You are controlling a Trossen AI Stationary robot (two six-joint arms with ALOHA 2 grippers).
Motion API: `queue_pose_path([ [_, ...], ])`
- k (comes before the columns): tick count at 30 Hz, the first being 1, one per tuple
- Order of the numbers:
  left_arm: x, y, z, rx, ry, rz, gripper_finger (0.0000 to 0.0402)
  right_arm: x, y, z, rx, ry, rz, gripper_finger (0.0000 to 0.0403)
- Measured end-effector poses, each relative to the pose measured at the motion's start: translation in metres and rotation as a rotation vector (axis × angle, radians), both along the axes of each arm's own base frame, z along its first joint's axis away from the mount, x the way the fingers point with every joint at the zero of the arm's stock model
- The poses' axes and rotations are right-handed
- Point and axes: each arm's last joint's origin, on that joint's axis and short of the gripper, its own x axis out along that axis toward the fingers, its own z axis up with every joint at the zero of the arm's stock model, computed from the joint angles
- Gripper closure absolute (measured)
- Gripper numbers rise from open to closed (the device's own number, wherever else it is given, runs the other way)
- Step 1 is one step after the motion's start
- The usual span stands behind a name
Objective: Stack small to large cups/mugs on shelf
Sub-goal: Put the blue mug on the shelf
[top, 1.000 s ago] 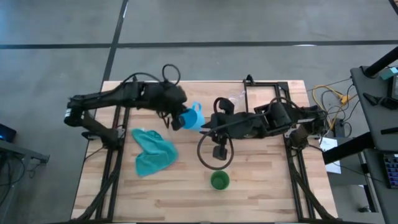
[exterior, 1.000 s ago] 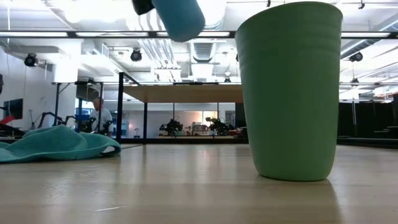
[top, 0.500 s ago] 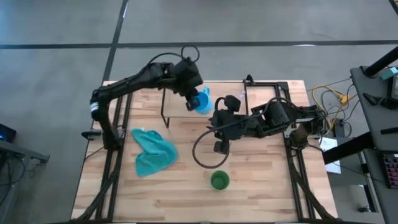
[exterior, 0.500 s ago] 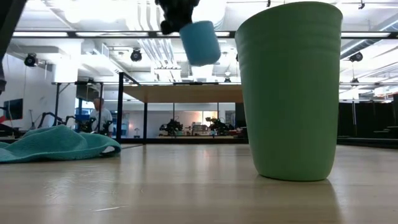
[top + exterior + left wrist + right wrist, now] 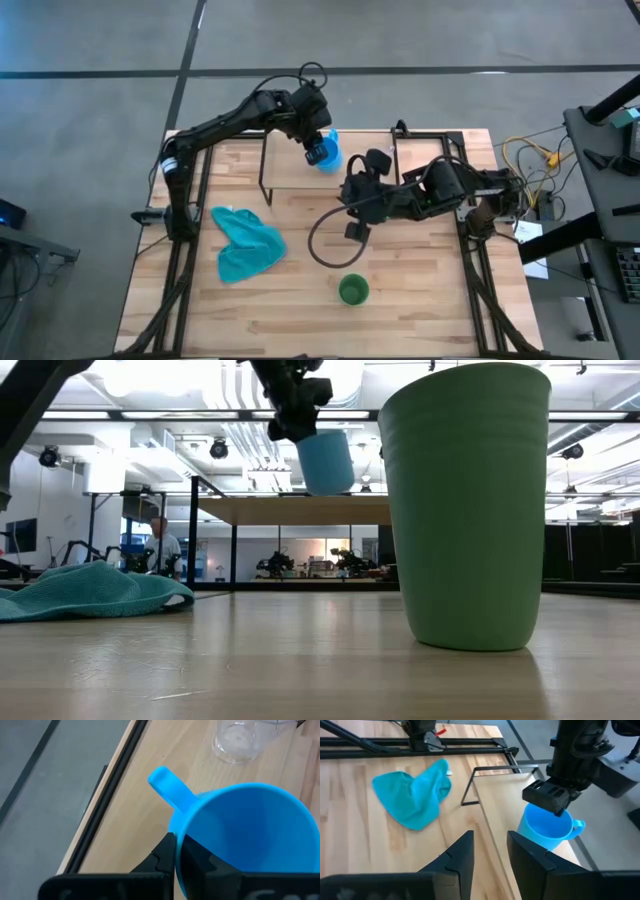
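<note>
My left gripper (image 5: 312, 130) is over the shelf (image 5: 285, 168), shut on the bright blue mug (image 5: 323, 152), which also shows in the low view (image 5: 325, 460). The shelf is a light-wood board on black legs at the table's far side. The clear glass (image 5: 237, 740) stands on its base on the shelf board, to the right of the mug. The green cup (image 5: 352, 290) stands upright on the table near the front edge. My right gripper (image 5: 353, 232) hangs open over mid-table, touching nothing. My left gripper pinches the blue mug's rim (image 5: 181, 827) right beside the handle (image 5: 167, 787), one finger inside the mug and one outside. The fingers come from above, pointing down. The mug hangs nearly upright, mouth up, lifted clear and close above the shelf board.
A crumpled teal cloth (image 5: 245, 243) lies on the table's left half. A black cable loop (image 5: 330, 250) hangs from the right arm between the shelf and the green cup. Black frame rails run along the table's left and right sides.
My left gripper has carried the blue mug from mid-table toward the far edge, to a spot over the shelf. The mug has turned from tilted to nearly upright. The green cup and cloth have stayed put.
</note>
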Motion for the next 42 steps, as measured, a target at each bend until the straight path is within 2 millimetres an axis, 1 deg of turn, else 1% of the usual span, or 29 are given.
queue_pose_path([
  [8, 0.000, 0.003, -0.001, -0.006, -0.002, -0.004, 0.0402, 0.002, -0.008, 0.000, -0.003, 0.005, -0.021, 0.0293],
  [11, 0.000, 0.003, -0.001, 0.004, 0.003, -0.031, 0.0402, 0.002, -0.009, 0.000, -0.004, 0.006, -0.025, 0.0291],
  [15, 0.000, 0.002, -0.002, -0.020, -0.008, -0.058, 0.0402, 0.002, -0.010, 0.000, -0.005, 0.007, -0.024, 0.0292],
  [26, 0.000, 0.001, -0.002, -0.017, -0.007, -0.076, 0.0402, 0.002, -0.009, 0.000, -0.005, 0.007, -0.023, 0.0289],
  [38, 0.009, 0.007, -0.012, -0.047, -0.012, -0.091, 0.0402, 0.002, -0.009, 0.000, -0.003, 0.007, -0.022, 0.0287],
  [42, 0.009, 0.008, -0.014, -0.053, -0.007, -0.090, 0.0402, 0.002, -0.009, 0.000, -0.004, 0.007, -0.022, 0.0287],
])
